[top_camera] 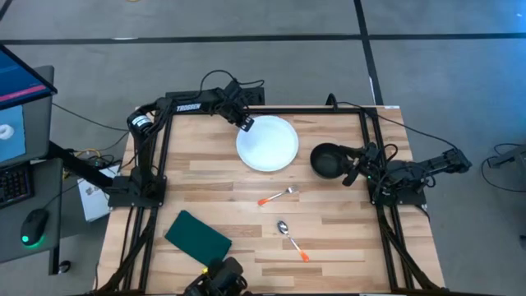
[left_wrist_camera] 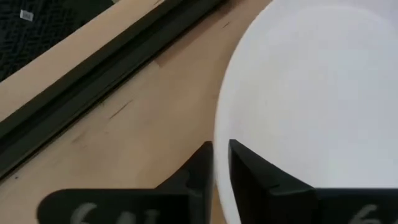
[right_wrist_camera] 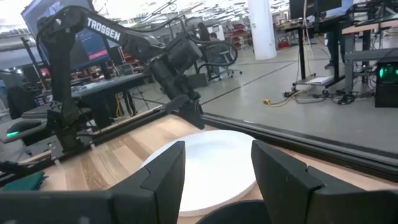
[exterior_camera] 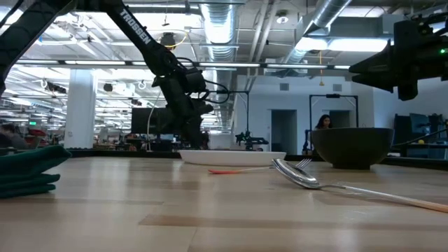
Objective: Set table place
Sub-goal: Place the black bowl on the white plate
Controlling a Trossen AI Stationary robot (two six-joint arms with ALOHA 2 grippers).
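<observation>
On the table [top_camera: 329, 230], near its far edge, sits the white plate [top_camera: 268, 144]. At its rim, the left gripper [left_wrist_camera: 221, 163] has narrow fingers straddling the edge. Beside the black bowl [top_camera: 327, 160], the right gripper [right_wrist_camera: 216, 167] waits, fingers wide.

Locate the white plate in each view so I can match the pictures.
High: plate at the table's far middle.
Low: thin white disc left of centre, before the black bowl.
Left wrist: fills the right side.
Right wrist: centre.
Shared landmark: left pincer at the plate's rim.
</observation>
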